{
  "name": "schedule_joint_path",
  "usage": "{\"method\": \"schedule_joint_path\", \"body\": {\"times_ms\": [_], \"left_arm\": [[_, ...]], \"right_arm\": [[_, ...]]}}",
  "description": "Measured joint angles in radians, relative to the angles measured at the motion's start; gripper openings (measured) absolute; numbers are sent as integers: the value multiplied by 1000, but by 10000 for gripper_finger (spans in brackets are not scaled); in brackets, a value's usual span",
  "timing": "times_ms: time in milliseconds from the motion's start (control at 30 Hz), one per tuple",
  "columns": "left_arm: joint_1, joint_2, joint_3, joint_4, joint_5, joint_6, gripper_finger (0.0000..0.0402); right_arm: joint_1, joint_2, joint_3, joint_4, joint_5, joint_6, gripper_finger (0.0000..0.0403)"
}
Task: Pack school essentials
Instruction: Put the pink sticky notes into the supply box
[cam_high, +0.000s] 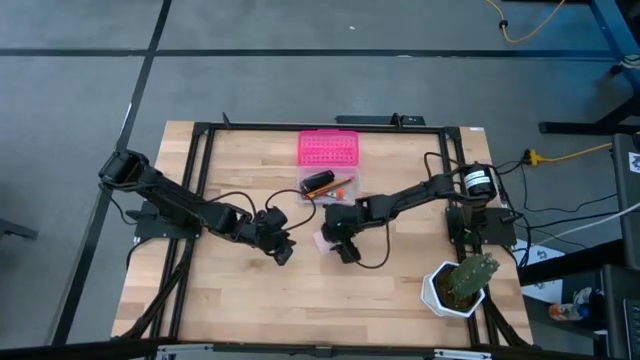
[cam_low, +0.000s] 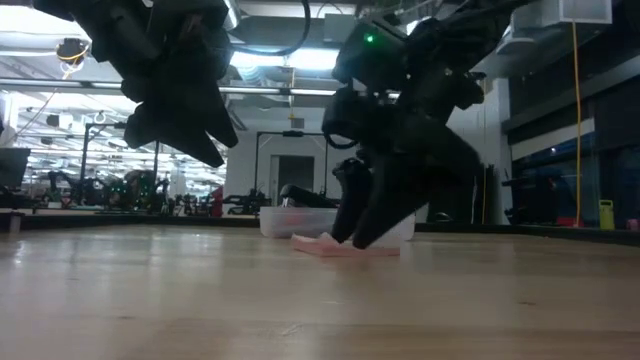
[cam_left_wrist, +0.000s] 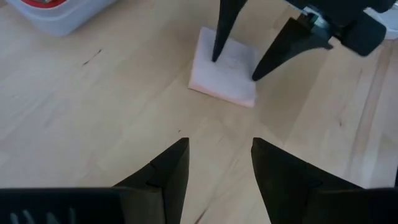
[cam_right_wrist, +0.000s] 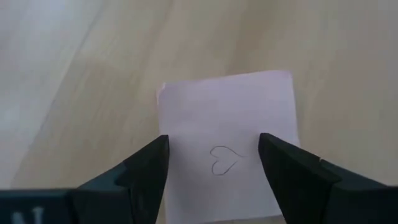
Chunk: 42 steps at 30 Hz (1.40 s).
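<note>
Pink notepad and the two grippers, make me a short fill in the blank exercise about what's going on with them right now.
1. The right gripper hangs open directly over the ____ notepad.
2. A small ____ is drawn on the notepad's top sheet.
3. The left gripper is open and holds ____.
4. The clear box lies next to its pink ____.

Missing words: pink; heart; nothing; lid

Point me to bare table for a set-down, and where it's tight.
Free: the bare wood of the table along the near edge, between the left claw and the cactus, and the far-left corner beside the pink lid. Tight: the centre, where the open right claw stands over the pink notepad near the clear box.
</note>
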<state>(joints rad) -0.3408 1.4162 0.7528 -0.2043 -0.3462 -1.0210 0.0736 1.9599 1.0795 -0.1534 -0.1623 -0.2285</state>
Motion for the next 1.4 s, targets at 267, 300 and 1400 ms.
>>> {"method": "schedule_joint_path", "body": {"times_ms": [267,300,1400], "left_arm": [[0,0,0,-4,16,0,165],[0,0,0,-5,16,0,165],[-98,-73,0,-27,-140,-69,165]], "right_arm": [[35,16,2,57,154,721,251],[41,16,1,69,176,834,251],[-34,-19,141,-145,61,198,251]]}}
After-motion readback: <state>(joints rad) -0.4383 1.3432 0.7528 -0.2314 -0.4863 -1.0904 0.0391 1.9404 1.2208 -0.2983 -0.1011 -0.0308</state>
